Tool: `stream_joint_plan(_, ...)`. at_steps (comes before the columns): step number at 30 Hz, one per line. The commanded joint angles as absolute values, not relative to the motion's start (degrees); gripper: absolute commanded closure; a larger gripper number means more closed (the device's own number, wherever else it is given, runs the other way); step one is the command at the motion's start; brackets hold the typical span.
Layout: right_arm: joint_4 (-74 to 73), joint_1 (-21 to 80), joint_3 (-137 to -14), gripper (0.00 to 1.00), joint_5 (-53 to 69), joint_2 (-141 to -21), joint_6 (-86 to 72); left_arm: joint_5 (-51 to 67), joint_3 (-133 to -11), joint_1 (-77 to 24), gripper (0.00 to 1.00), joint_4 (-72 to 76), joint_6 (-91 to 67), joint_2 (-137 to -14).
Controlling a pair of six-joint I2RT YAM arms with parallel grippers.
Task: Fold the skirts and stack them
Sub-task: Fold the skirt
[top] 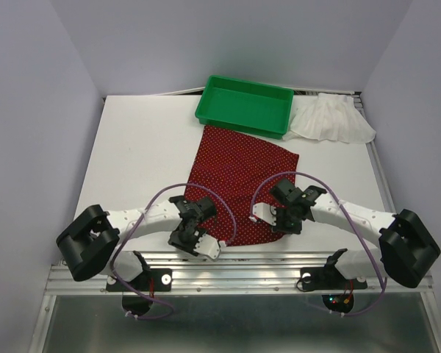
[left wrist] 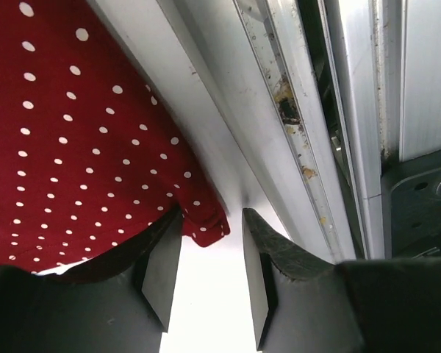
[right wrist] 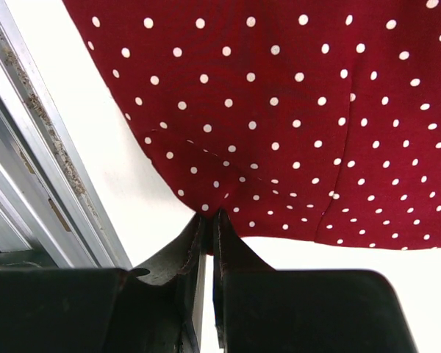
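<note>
The dark red skirt with white dots lies flat in the middle of the table. The white ruffled skirt lies at the back right. My left gripper is open at the red skirt's near left corner; in the left wrist view the corner lies between the open jaws. My right gripper is shut on the red skirt's near right hem; in the right wrist view the cloth is pinched between the jaws.
A green plastic tray stands at the back centre, touching the red skirt's far edge. The aluminium rail runs along the table's near edge, close behind both grippers.
</note>
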State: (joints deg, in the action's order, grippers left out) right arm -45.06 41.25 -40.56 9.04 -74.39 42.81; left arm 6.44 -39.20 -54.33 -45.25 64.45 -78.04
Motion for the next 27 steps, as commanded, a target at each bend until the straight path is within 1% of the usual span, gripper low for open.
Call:
stream_joint_plan(1, -46.23, 40.96, -43.07, 0.99, 10.28, -74.36, 42.01, 6.24, -40.87, -54.93, 0.6, -45.27, 63.81, -79.1)
stream_joint_plan(2, -46.49, 40.96, -43.33, 0.99, 10.37, -74.27, 42.19, 6.59, -40.96, -54.93, 0.69, -45.09, 63.72, -79.01)
stream_joint_plan(3, -47.45, 40.96, -43.77, 0.99, 10.46, -74.01, 42.71, 7.46, -41.74, -54.84, 0.84, -45.7, 63.63, -78.32)
stream_joint_plan(5, -48.86, 40.96, -44.38, 0.99, 10.98, -73.22, 43.41, 7.91, -42.62, -54.84, 0.97, -47.53, 63.46, -76.56)
stream_joint_plan(6, -50.52, 40.96, -45.17, 0.99, 11.51, -72.69, 43.94, 8.43, -42.89, -54.84, 1.0, -48.07, 63.54, -73.51)
stream_joint_plan(9, -53.68, 40.96, -46.58, 0.99, 13.09, -71.11, 43.86, 9.22, -44.82, -54.84, 1.0, -50.36, 62.23, -67.79)
stream_joint_plan(14, -58.62, 40.96, -48.52, 0.99, 13.62, -67.86, 45.88, 10.89, -48.07, -54.76, 1.0, -54.05, 57.84, -61.8)
stream_joint_plan(22, -66.27, 40.96, -50.89, 0.99, 9.5, -58.72, 44.56, 7.12, -51.15, -54.4, 1.0, -55.63, 46.86, -50.2)
stream_joint_plan(27, -69.95, 40.96, -53.52, 0.99, 5.81, -54.67, 42.63, 3.7, -54.13, -48.88, 1.0, -55.9, 45.88, -44.31)
